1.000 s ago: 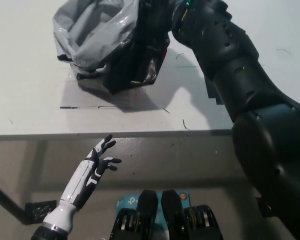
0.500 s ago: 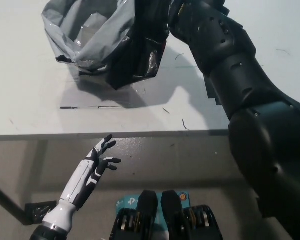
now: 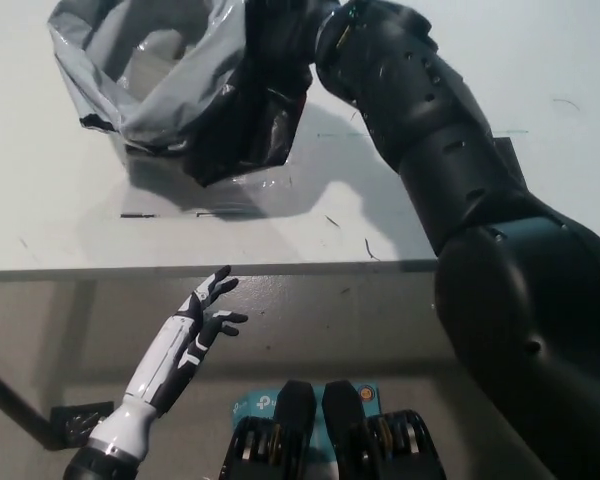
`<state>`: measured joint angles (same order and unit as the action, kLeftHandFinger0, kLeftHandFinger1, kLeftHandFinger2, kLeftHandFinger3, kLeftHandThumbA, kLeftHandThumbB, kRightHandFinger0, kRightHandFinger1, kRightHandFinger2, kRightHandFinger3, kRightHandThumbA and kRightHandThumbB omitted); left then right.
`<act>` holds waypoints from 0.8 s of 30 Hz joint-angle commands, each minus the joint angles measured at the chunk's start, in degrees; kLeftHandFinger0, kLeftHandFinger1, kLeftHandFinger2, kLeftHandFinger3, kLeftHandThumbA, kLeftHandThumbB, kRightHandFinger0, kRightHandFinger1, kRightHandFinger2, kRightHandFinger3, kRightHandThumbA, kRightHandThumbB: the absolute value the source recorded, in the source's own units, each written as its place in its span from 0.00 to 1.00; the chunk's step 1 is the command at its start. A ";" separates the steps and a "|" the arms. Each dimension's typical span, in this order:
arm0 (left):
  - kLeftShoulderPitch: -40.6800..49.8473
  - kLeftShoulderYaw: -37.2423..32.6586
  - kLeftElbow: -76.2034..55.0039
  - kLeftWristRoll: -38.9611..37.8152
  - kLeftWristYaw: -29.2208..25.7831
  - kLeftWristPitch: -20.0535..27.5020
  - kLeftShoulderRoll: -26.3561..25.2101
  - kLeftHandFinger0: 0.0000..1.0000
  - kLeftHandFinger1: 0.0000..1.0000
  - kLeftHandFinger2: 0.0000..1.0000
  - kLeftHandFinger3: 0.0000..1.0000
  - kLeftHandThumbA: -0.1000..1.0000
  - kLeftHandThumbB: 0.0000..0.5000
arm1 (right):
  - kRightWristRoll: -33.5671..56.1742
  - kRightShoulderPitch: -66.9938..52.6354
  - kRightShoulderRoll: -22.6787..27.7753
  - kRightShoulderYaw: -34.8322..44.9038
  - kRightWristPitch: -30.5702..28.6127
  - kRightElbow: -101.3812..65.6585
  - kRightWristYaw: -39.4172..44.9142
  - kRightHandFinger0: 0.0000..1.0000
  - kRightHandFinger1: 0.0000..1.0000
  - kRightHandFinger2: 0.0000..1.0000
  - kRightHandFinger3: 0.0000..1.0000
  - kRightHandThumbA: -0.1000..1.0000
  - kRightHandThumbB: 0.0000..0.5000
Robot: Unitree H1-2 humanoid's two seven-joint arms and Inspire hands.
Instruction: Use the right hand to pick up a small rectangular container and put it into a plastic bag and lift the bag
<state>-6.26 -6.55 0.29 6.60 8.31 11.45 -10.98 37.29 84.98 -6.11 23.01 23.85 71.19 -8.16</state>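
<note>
The right robot hand (image 3: 280,35) is mostly hidden against the dark side of the plastic bag (image 3: 170,85), so whether it pinches the bag's rim cannot be told. The bag hangs just to that hand's left, its grey mouth gaping up toward the camera, its long axis running from the mouth down to a crumpled black bottom above its shadow on the white bench (image 3: 400,215). A small pale container shows inside. Bare bench lies around the bag, reaching the near edge. The left robot hand (image 3: 208,318) rests below that edge, fingers spread.
</note>
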 commanded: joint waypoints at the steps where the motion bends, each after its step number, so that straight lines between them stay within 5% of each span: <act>1: -1.47 -0.29 -1.58 0.79 0.75 1.28 -0.88 0.72 0.72 0.91 1.00 1.00 0.13 | 0.84 0.81 0.24 2.41 -4.04 1.05 1.69 0.00 0.04 0.59 0.67 0.03 0.13; 2: -1.50 -0.30 -1.61 0.69 0.79 1.29 -0.90 0.73 0.72 0.91 1.00 1.00 0.12 | 0.08 0.34 0.30 2.19 -4.57 1.33 2.01 0.00 0.07 0.61 0.65 0.06 0.11; 3: -1.49 -0.35 -1.58 0.66 0.82 1.54 -0.93 0.72 0.72 0.91 1.00 1.00 0.11 | -1.81 -0.52 0.54 0.78 -4.66 1.72 2.02 0.16 0.26 0.76 0.64 0.12 0.12; 4: -1.69 -0.35 -1.56 0.76 0.82 1.47 -0.99 0.72 0.72 0.90 1.00 1.00 0.13 | -3.10 -0.92 0.80 -0.30 -4.58 2.00 2.32 0.37 0.43 0.82 0.69 0.27 0.11; 5: -1.97 -0.33 -1.52 0.88 0.79 1.34 -1.05 0.72 0.72 0.90 1.00 1.00 0.13 | -3.64 -1.32 1.11 -0.83 -4.35 2.25 3.01 0.60 0.70 1.00 0.99 0.36 0.13; 6: -2.11 -0.32 -1.36 0.95 0.75 1.58 -1.10 0.72 0.71 0.89 1.00 1.00 0.12 | -3.79 -1.81 1.32 -1.02 -4.09 2.45 3.55 0.82 0.96 1.00 1.00 0.43 0.17; 7: -2.25 -0.31 -1.13 0.93 0.72 1.91 -1.17 0.72 0.71 0.89 1.00 1.00 0.12 | -4.19 -2.60 1.62 -1.42 -3.67 2.77 4.23 1.00 1.00 1.00 1.00 0.55 0.25; 12: -2.54 -0.44 -0.84 0.28 1.01 1.94 -1.18 0.73 0.71 0.87 1.00 0.99 0.13 | -10.66 -5.94 3.93 -8.62 -1.69 4.53 9.34 1.00 1.00 1.00 1.00 0.88 0.58; 16: -2.42 -0.51 -1.37 0.30 1.01 1.23 -1.14 0.73 0.71 0.87 1.00 0.97 0.12 | -15.26 -7.77 5.72 -14.65 -2.68 5.94 12.65 1.00 1.00 1.00 1.00 0.90 0.68; 19: -2.55 -0.50 -1.24 0.00 1.05 1.21 -1.03 0.72 0.71 0.86 1.00 0.97 0.13 | -20.05 -7.27 6.34 -20.57 -3.58 5.75 11.09 1.00 1.00 1.00 1.00 0.95 0.64; 21: -2.50 -0.52 -1.40 0.10 1.01 1.03 -0.99 0.72 0.71 0.86 1.00 0.97 0.13 | -22.27 -7.10 6.44 -22.93 -5.42 5.37 9.99 1.00 1.00 1.00 1.00 0.90 0.59; 22: -2.61 -0.54 -1.29 0.35 0.93 1.36 -1.08 0.72 0.71 0.85 1.00 0.97 0.11 | -21.73 -6.98 6.34 -22.47 -6.94 5.05 8.62 1.00 1.00 1.00 1.00 0.73 0.63; 23: -2.76 -0.54 -1.16 0.43 0.95 1.52 -1.19 0.73 0.71 0.85 1.00 0.97 0.11 | -23.03 -6.78 6.39 -23.95 -8.60 4.69 7.56 1.00 1.00 1.00 1.00 0.69 0.68; 24: -2.82 -0.59 -1.21 0.55 1.00 1.16 -1.22 0.74 0.71 0.85 1.00 0.98 0.13 | -28.93 -5.82 6.63 -29.93 -8.46 4.76 5.57 1.00 1.00 1.00 1.00 0.76 0.81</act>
<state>-7.61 -6.90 0.32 6.84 8.35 11.43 -11.45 20.96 74.42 -0.05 1.68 21.56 77.39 -0.28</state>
